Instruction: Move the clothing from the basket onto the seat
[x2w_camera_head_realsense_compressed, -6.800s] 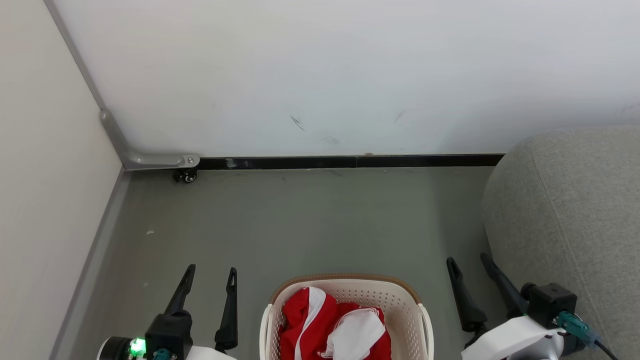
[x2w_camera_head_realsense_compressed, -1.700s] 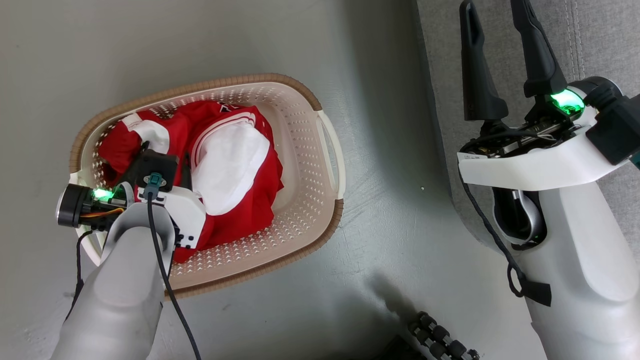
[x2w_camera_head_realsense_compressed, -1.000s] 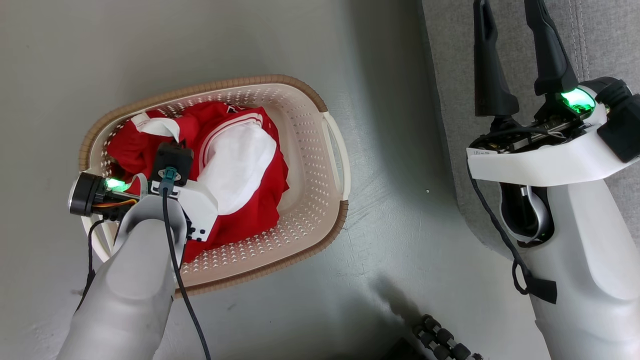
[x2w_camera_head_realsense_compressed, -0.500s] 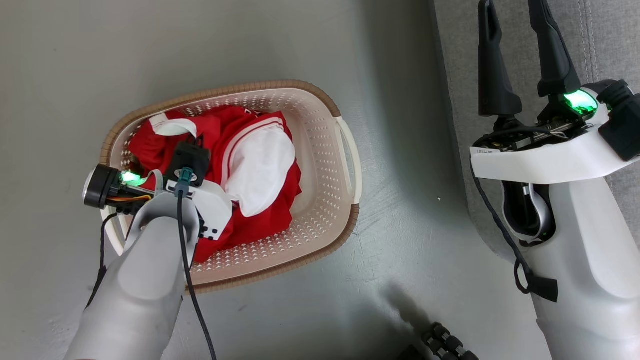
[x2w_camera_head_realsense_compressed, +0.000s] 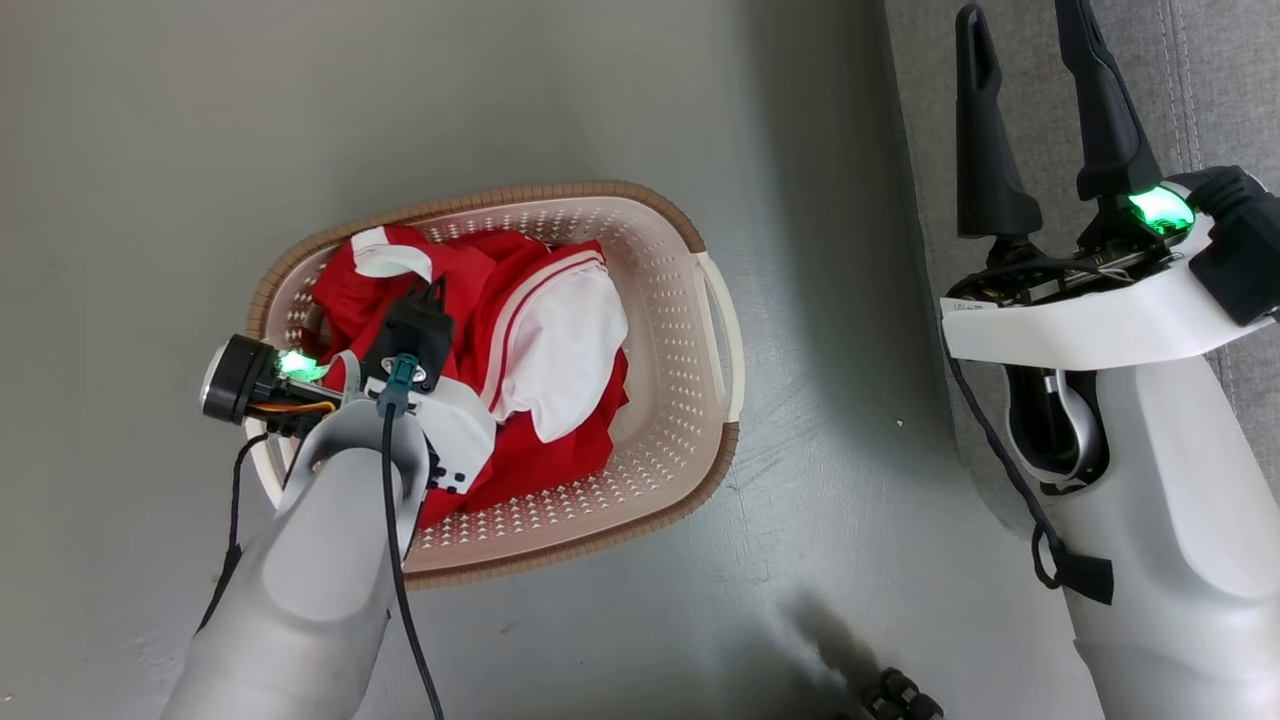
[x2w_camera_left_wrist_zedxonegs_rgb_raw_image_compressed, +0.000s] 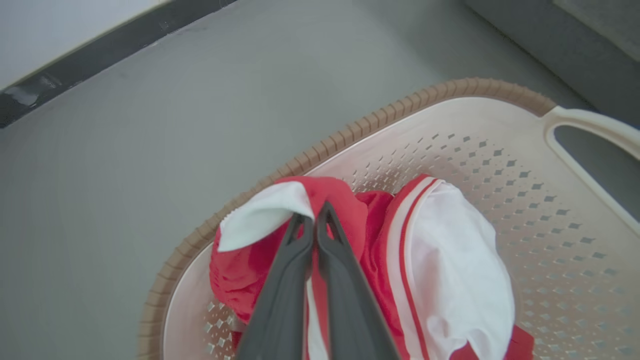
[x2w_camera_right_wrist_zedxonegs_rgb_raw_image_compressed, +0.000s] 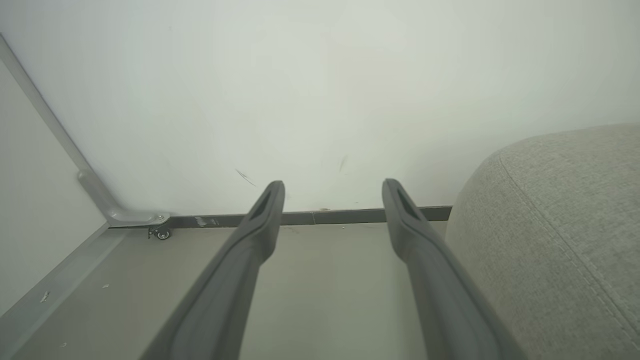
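Your basket (x2w_camera_head_realsense_compressed: 672, 400) sits on the grey floor (x2w_camera_head_realsense_compressed: 300, 120) near the seat (x2w_camera_head_realsense_compressed: 1200, 80), and it holds the clothing (x2w_camera_head_realsense_compressed: 545, 340): crumpled red fabric, one big white panel, red-and-white striped trim. Your left tool (x2w_camera_left_wrist_zedxonegs_rgb_raw_image_compressed: 315, 220) is down in it, pinched tight on a red fold beside a white cuff. Your right tool (x2w_camera_head_realsense_compressed: 1015, 45) hangs spread wide over the seat's edge.

No readable text, forearm sticker (x2w_camera_head_realsense_compressed: 968, 306) too blurred
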